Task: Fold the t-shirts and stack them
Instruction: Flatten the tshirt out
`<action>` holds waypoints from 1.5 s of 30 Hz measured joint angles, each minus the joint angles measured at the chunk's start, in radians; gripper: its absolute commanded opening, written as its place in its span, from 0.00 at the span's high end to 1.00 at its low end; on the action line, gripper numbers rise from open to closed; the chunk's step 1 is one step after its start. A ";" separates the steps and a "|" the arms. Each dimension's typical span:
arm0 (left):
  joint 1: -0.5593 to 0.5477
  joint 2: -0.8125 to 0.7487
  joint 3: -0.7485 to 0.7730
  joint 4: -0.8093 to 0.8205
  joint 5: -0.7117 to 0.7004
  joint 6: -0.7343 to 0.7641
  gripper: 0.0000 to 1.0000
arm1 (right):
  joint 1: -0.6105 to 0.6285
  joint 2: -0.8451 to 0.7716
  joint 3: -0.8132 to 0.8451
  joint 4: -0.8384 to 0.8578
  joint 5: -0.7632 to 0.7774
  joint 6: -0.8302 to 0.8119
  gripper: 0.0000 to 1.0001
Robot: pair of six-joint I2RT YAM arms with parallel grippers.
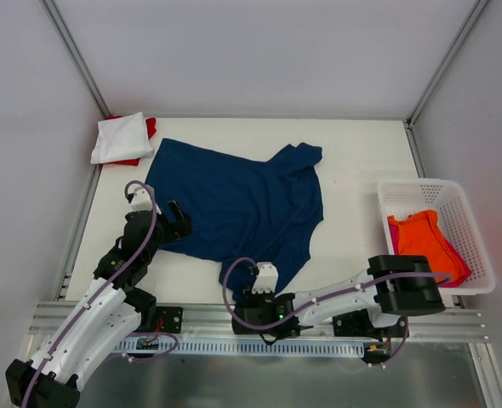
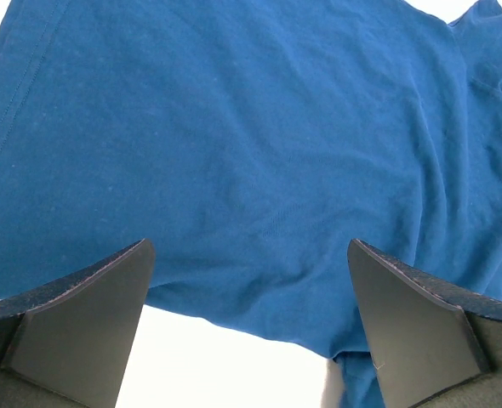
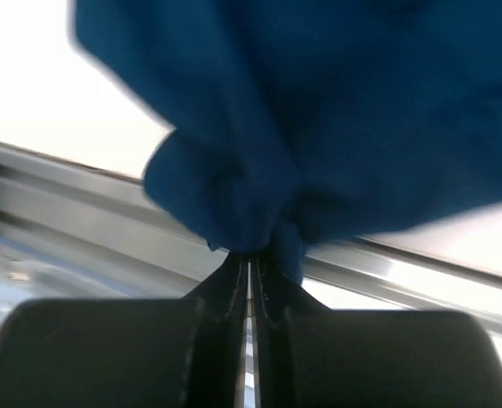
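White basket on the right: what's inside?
An orange t-shirt lies in the basket over a magenta t-shirt, only its edge showing; anything beneath is hidden.

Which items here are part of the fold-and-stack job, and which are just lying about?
Job: navy t-shirt, edge bunched in the shut right gripper; white t-shirt folded on the red t-shirt; orange t-shirt and magenta t-shirt in the white basket.
Lying about: white basket; metal rail at the near edge.

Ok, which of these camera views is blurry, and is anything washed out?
Right wrist view: the navy t-shirt pinched in the right gripper is blurred, and the table behind it is blown out white. Left wrist view: the cloth is sharp, table also washed out. Top view: evenly lit, soft shadows, no glare.
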 measured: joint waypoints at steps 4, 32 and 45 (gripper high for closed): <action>0.000 0.000 -0.002 0.000 0.000 0.000 0.01 | 0.054 -0.105 -0.075 -0.168 0.067 0.094 1.00; -0.020 -0.010 -0.002 -0.006 -0.024 -0.006 0.01 | 0.435 -0.454 -0.176 -1.028 -0.127 0.565 1.00; -0.041 0.180 0.168 -0.265 0.270 -0.098 0.18 | 0.411 -0.509 -0.166 -1.086 -0.052 0.642 1.00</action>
